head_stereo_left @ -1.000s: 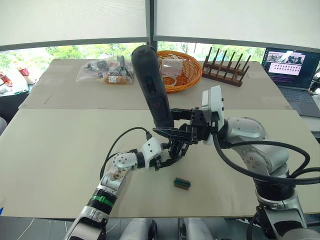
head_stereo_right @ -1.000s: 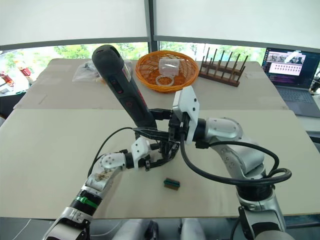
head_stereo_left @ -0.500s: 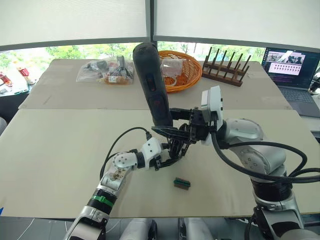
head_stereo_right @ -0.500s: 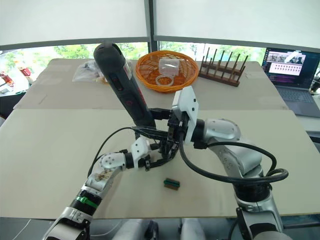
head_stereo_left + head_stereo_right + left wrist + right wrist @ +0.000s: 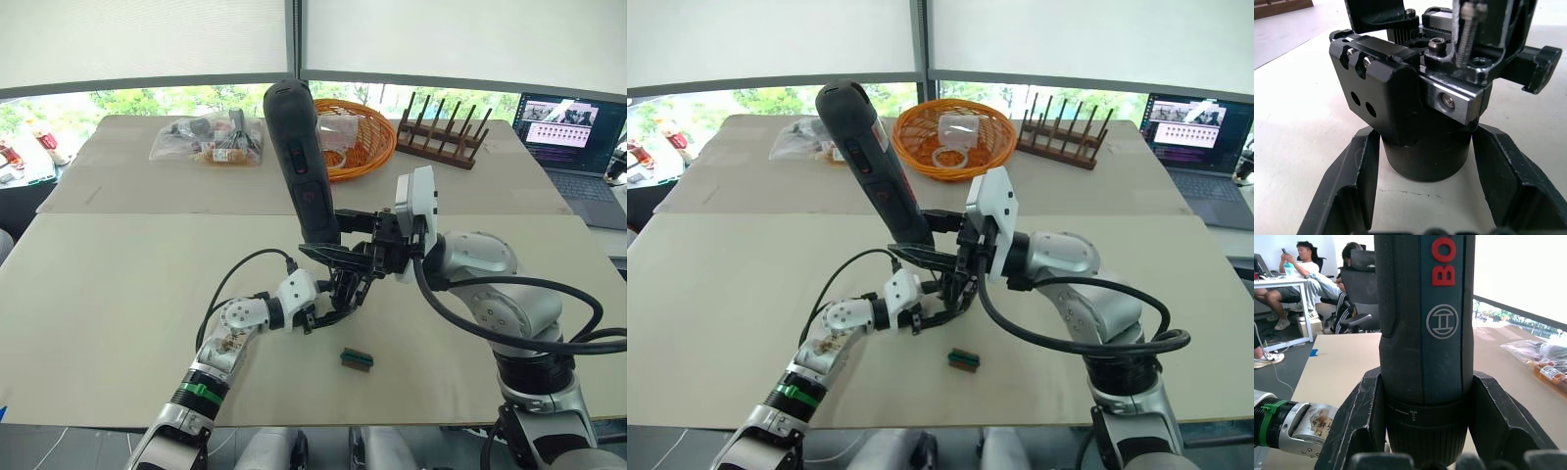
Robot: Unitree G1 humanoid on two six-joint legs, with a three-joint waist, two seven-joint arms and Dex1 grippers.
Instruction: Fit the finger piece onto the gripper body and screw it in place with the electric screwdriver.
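Observation:
The electric screwdriver, a black cylinder with red markings, stands tilted over the table with its butt high. My right gripper is shut on its lower barrel. Its thin metal bit comes down onto the top of the gripper body, a chunky black block on a round base. My left gripper is shut on that base, with one finger on each side. A black part sticks out from the body's side. I cannot tell the finger piece apart from the body's other black parts.
A small green-brown block lies on the table just in front of both grippers. At the back stand an orange basket, a plastic bag of items, a wooden rack and a laptop. People sit at a desk beyond the table.
The screwdriver's butt has swung slightly to the right, so it stands a little more upright. The left gripper and the gripper body have stayed put.

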